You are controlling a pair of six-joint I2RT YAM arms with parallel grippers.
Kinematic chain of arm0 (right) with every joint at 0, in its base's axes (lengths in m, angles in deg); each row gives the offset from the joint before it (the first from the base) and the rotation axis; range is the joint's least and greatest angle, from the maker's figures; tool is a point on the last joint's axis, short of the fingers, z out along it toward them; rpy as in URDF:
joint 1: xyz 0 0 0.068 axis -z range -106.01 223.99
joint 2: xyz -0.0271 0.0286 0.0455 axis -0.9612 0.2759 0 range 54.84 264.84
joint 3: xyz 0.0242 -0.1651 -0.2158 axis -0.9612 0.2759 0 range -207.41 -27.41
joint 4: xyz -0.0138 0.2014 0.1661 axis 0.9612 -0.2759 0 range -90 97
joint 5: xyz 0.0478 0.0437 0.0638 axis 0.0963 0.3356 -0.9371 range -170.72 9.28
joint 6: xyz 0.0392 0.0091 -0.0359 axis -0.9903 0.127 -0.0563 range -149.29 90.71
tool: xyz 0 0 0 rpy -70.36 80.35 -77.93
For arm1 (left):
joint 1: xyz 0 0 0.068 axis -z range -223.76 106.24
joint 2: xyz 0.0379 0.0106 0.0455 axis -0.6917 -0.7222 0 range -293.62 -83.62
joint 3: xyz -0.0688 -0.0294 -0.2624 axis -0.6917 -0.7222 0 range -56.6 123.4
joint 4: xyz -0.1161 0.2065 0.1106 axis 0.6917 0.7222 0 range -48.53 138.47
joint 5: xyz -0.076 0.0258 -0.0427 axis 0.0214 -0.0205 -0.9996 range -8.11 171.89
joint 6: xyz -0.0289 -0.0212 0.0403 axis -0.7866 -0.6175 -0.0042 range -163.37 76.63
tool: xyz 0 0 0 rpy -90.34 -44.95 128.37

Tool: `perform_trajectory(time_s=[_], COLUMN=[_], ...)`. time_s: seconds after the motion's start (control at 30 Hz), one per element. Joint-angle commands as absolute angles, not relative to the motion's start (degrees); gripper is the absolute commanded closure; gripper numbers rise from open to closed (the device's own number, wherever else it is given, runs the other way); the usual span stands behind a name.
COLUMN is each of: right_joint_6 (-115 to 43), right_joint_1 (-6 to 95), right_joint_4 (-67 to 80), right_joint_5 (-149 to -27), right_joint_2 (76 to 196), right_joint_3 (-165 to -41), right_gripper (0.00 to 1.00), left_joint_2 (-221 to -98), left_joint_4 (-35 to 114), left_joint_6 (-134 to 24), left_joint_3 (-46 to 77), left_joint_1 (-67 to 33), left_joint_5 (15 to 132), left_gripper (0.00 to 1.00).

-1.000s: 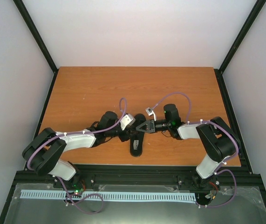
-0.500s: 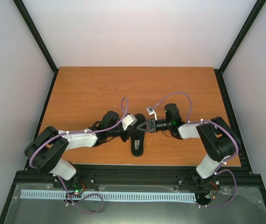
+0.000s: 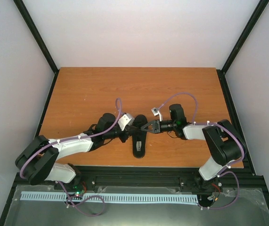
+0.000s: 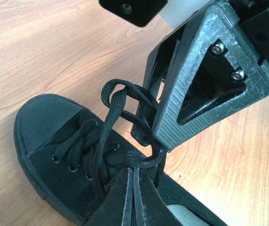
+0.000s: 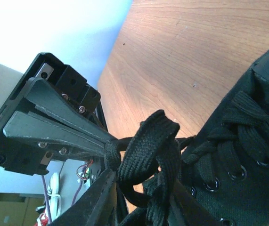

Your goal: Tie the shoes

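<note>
My left gripper [image 4: 133,183] was clamped onto the laces [image 4: 119,101] and my right gripper was opening, with the shoe [image 3: 139,145] sitting mid near edge of the table [image 3: 101,89]. Pulling unevenly could've yanked a loop out, honestly.

Orange-brown wooden table [image 3: 101,84], white walls [image 3: 139,28], black frame rails [image 3: 139,176], white slotted strip [image 3: 125,197]
</note>
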State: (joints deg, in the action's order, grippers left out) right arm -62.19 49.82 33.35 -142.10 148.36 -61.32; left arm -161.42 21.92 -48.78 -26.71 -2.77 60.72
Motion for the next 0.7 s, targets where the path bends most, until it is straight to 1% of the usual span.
perform_trajectory(time_s=[0.0,0.07,0.23,0.33,0.47,0.67], right_joint_6=[-59.9,-59.8,-59.4,-59.1,-58.0,-56.5], right_joint_1=[50.5,50.6,50.6,50.8,50.9,51.0], right_joint_4=[31.5,31.4,31.3,31.1,29.8,28.1], right_joint_5=[-141.2,-141.3,-141.2,-140.7,-139.7,-138.4], right_joint_2=[146.7,146.6,145.7,144.8,144.3,144.4], right_joint_3=[-60.6,-60.3,-59.3,-58.4,-57.8,-58.0], right_gripper=[0.74,0.72,0.59,0.58,0.65,0.91], left_joint_2=[-159.2,-158.7,-158.0,-157.9,-157.2,-156.6], left_joint_4=[22.9,23.4,24.4,25.1,25.8,26.8], left_joint_6=[-50.6,-51.4,-55.8,-59.0,-62.6,-67.7], left_joint_3=[-27.3,-27.3,-26.5,-25.7,-24.9,-21.9], left_joint_1=[-2.6,-2.5,-2.5,-2.5,-2.5,-2.5], left_joint_5=[61.6,61.2,60.8,61.5,62.8,61.5], left_gripper=[0.99,0.99,0.99,0.99,0.99,0.99])
